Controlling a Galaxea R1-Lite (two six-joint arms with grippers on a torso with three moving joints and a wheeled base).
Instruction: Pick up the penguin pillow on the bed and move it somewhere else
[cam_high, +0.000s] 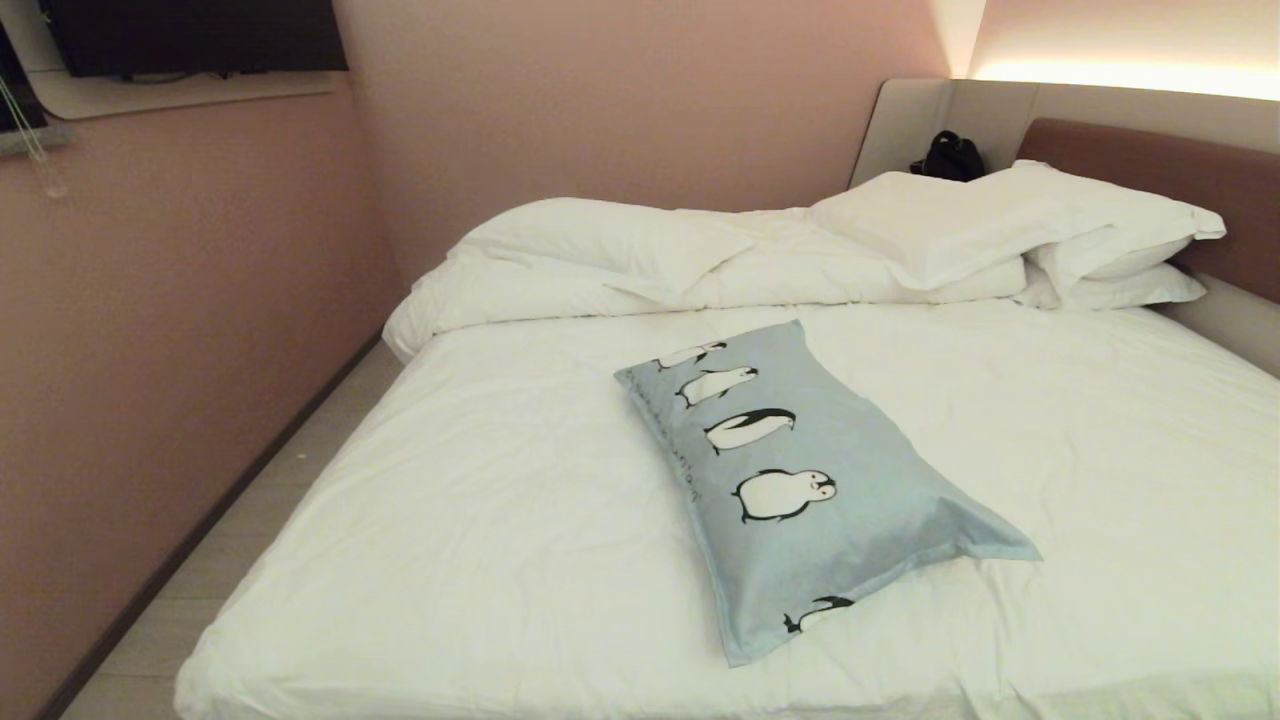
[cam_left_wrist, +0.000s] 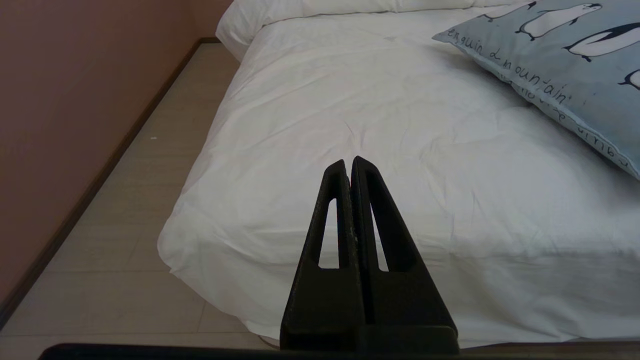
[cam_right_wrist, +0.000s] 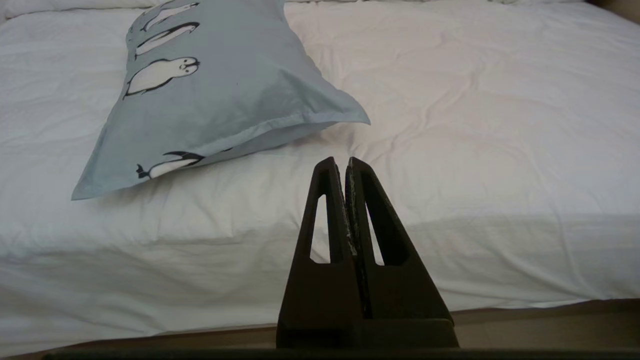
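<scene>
Penguin pillow (cam_high: 800, 480) on bed (cam_high: 480, 520) centre; white pillows (cam_high: 1010, 230) behind.

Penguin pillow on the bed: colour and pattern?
Rectangular pale blue-grey fabric penguin pillow: a row of black-and-white penguins plus small dark script along one edge. Head view shows it best.

You face pink walls (cam_high: 600, 110) meeting in corner ahead. Pale tiled floor (cam_high: 250, 520) runs along your left, dark skirting at wall foot. Dark screen (cam_high: 195, 35) mounted high left above pale shelf. Warm strip light (cam_high: 1120, 72) glows top right. Small black bag (cam_high: 950, 157) beside it.
</scene>
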